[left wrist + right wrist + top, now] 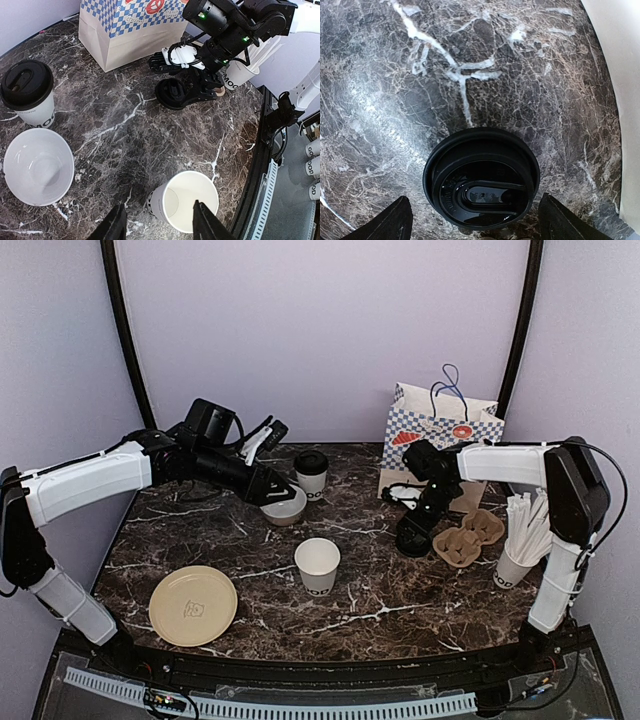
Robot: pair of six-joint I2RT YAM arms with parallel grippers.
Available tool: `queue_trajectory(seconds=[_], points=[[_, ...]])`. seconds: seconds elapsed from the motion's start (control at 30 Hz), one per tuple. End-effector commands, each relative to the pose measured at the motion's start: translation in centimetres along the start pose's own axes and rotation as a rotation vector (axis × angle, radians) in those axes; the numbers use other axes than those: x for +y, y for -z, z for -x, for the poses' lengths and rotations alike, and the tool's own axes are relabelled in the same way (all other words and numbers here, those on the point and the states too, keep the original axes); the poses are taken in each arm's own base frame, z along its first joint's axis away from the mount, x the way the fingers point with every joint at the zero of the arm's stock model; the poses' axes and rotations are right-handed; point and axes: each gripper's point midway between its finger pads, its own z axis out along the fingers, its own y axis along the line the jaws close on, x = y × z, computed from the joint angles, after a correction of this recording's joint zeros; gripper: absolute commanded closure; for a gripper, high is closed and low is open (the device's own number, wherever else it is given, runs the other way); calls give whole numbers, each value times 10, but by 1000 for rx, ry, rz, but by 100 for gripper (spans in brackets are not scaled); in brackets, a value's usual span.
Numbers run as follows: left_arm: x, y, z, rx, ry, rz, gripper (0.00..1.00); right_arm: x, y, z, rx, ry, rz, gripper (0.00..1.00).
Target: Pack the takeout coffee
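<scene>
An open white coffee cup (pixel 317 565) stands mid-table. A second cup with a black lid (pixel 311 475) stands at the back, next to a low white bowl (pixel 285 506). My left gripper (pixel 268 490) hovers high in front of the bowl, open and holding nothing. In the left wrist view the open cup (pixel 185 200) shows far below between its fingers (pixel 116 225). A loose black lid (pixel 481 185) lies flat on the marble. My right gripper (pixel 480 222) is lowered over it, open, with one finger on each side and a gap to the lid's rim.
A checkered paper bag (pixel 440 435) stands at the back right. A brown cardboard cup carrier (pixel 468 536) lies in front of it. A cup full of white sticks (pixel 518 540) is at the far right. A tan plate (pixel 193 605) lies front left.
</scene>
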Motion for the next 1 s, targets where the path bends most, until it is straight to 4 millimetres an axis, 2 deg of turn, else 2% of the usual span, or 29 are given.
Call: queue_trajectory(seconds=[0.0,0.17,0.37,0.7,0.8,0.97], points=[[-9,12,11,-24,-30,-1,52,2,-3,-5,11,14,-10,11],[-9,10,10,-20,-25,-4,52,0,-11,-5,20,7,-11,11],[-8,10,7,-15,-23,-1,52,-1,-19,-5,36,-5,6,18],[-6,9,1,-6,-22,4,52,-3,-19,-4,34,0,-7,21],[-6,9,1,-5,-22,7,52,-2,-7,2,9,11,-14,25],[-1,10,3,-2,-29,36,52,14,32,17,-68,81,11,27]])
